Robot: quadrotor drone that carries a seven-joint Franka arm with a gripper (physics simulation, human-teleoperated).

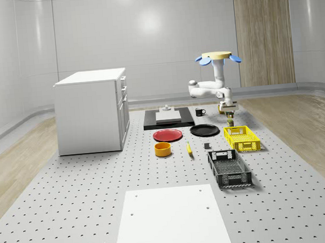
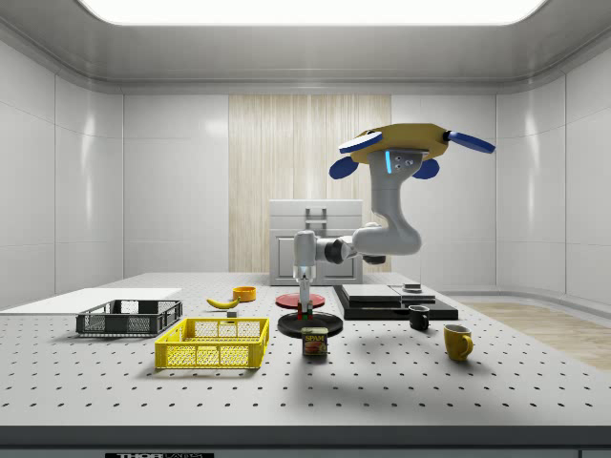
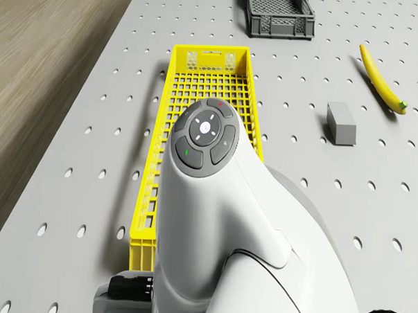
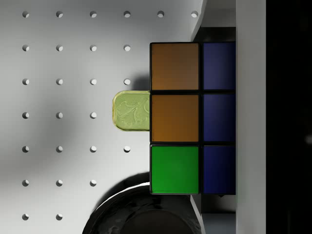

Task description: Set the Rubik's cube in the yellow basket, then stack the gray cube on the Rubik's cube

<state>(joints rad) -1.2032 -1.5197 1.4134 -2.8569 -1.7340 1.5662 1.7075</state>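
Note:
The drone (image 1: 217, 57) hovers above the table past the yellow basket's far end, with its arm reaching down. The gripper (image 2: 305, 307) is shut on the Rubik's cube (image 4: 192, 119), whose orange, green and blue tiles face the wrist camera. The cube (image 2: 305, 314) hangs a little above the table, over a tin can (image 2: 314, 341) and the edge of the black plate (image 2: 310, 324). The yellow basket (image 1: 242, 138) lies just nearer along the table, with nothing seen inside it (image 3: 206, 66). The gray cube (image 3: 341, 123) sits on the table (image 1: 207, 146) beside the basket.
A black crate (image 1: 229, 168) lies nearer than the yellow basket. A banana (image 1: 189, 148), orange bowl (image 1: 162, 149) and red plate (image 1: 168, 134) sit toward the whole-scene view's middle. A white cabinet (image 1: 92, 110), a black slab (image 1: 168, 121) and two mugs (image 2: 418, 318) (image 2: 457, 341) stand farther off.

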